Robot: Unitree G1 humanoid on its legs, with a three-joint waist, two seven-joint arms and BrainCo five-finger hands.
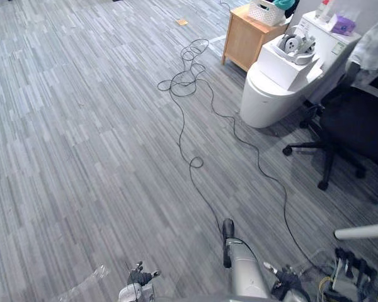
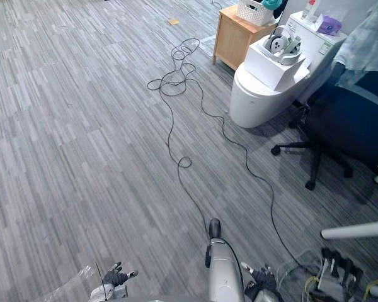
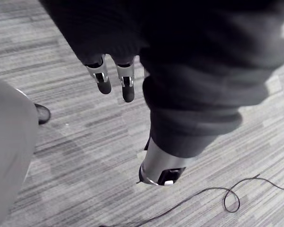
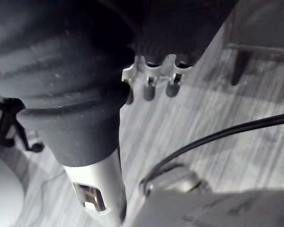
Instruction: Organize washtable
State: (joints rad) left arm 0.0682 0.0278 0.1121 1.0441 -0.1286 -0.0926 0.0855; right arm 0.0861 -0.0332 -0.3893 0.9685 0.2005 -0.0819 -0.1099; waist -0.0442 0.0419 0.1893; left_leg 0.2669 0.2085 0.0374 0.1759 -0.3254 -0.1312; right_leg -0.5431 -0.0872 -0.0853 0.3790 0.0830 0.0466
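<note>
Grey striped floor (image 1: 82, 157) w/ wooden cabinet (image 1: 246, 39), white round unit (image 1: 264, 97) beside it, black office chair (image 1: 331, 154) nr that, tan scrap (image 1: 182, 22) far off.

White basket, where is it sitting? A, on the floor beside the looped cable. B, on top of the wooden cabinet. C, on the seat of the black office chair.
B: the white basket stands on top of the wooden cabinet, off the floor and away from the chair.

Grey striped floor (image 1: 82, 157), white toilet (image 1: 268, 100) at upper right with a white box (image 1: 290, 63) on its lid, wooden cabinet (image 1: 246, 39) beside it carrying a white basket (image 1: 264, 12), black office chair (image 1: 353, 129) at right, left hand (image 1: 138, 277) at the bottom edge near clear plastic (image 1: 88, 282)
</note>
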